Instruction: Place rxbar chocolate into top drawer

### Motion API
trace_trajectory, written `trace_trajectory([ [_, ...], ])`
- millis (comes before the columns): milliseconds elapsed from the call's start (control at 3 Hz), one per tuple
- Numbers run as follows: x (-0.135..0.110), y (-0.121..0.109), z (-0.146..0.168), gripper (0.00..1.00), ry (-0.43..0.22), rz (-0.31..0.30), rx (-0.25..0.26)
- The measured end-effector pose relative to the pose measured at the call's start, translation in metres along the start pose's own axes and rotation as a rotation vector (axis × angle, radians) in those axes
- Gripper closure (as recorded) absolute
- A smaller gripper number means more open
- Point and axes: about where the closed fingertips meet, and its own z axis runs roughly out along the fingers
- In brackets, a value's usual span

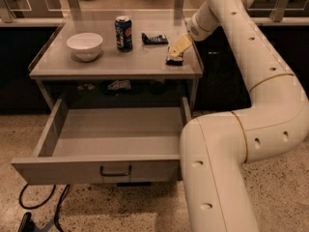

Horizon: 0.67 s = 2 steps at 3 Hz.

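Note:
The rxbar chocolate (pixel 175 60), a small dark bar, is at the right front part of the grey tabletop (pixel 116 62). My gripper (pixel 177 51) reaches down from the right, and its pale yellow tip is right at the bar's top edge. The top drawer (pixel 58 170) is pulled wide open under the tabletop. Its inside is bare and its dark handle (pixel 116 171) is at the middle of the front panel.
A white bowl (pixel 85 46) stands at the left of the tabletop, a blue soda can (pixel 123 33) in the middle, and a dark blue snack packet (pixel 154 37) behind the bar. My arm's large white links (pixel 227 168) stand beside the drawer's right side. Black cables (pixel 43 207) lie on the floor.

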Motion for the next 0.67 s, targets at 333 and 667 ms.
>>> trace_trajectory([
  [333, 0.0025, -0.0037, -0.0032, 0.00, 0.017, 0.041, 0.018],
  [667, 0.0025, -0.0030, -0.0018, 0.00, 0.017, 0.036, 0.016],
])
